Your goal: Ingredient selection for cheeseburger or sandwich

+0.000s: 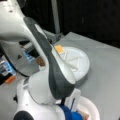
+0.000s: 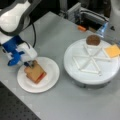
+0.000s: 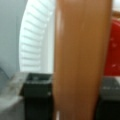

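Observation:
In a front view the sandwich lies on a white paper plate, a tan-brown toast square on top and a red layer showing under it. My gripper stands at the stack's far-left corner. In the wrist view the toast square fills the gap between my two dark fingers, and the red piece shows to its right. A dark brown disc and a yellow square lie on the white divided turntable. No green piece shows.
My arm fills most of a front view, hiding much of the turntable; the yellow square shows past it. An orange piece and dark equipment sit at the table's far edge. A dark perforated mat borders the near-left corner.

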You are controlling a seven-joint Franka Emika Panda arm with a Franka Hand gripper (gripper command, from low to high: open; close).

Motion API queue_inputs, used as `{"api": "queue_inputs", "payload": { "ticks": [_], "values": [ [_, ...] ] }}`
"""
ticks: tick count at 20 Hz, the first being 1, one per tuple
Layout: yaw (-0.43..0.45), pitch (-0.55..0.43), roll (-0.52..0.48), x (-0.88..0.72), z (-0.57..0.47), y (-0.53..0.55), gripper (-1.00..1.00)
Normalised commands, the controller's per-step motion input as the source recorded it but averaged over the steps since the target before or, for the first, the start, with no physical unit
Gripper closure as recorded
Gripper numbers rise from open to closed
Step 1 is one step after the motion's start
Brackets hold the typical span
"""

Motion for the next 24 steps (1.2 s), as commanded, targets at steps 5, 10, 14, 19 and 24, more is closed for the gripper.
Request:
{"api": "queue_inputs", "payload": {
  "ticks": [5,10,14,19,24],
  "values": [
    [0.049,-0.047,0.060,0.14,-0.05,-0.11,1.00],
    [0.051,-0.064,0.067,0.11,-0.11,-0.09,1.00],
    [0.056,-0.054,0.067,0.10,-0.12,-0.11,-1.00],
    [0.060,-0.065,0.056,0.10,-0.11,-0.11,-1.00],
    [0.090,-0.069,0.062,0.10,-0.06,-0.13,-1.00]
  ]
}}
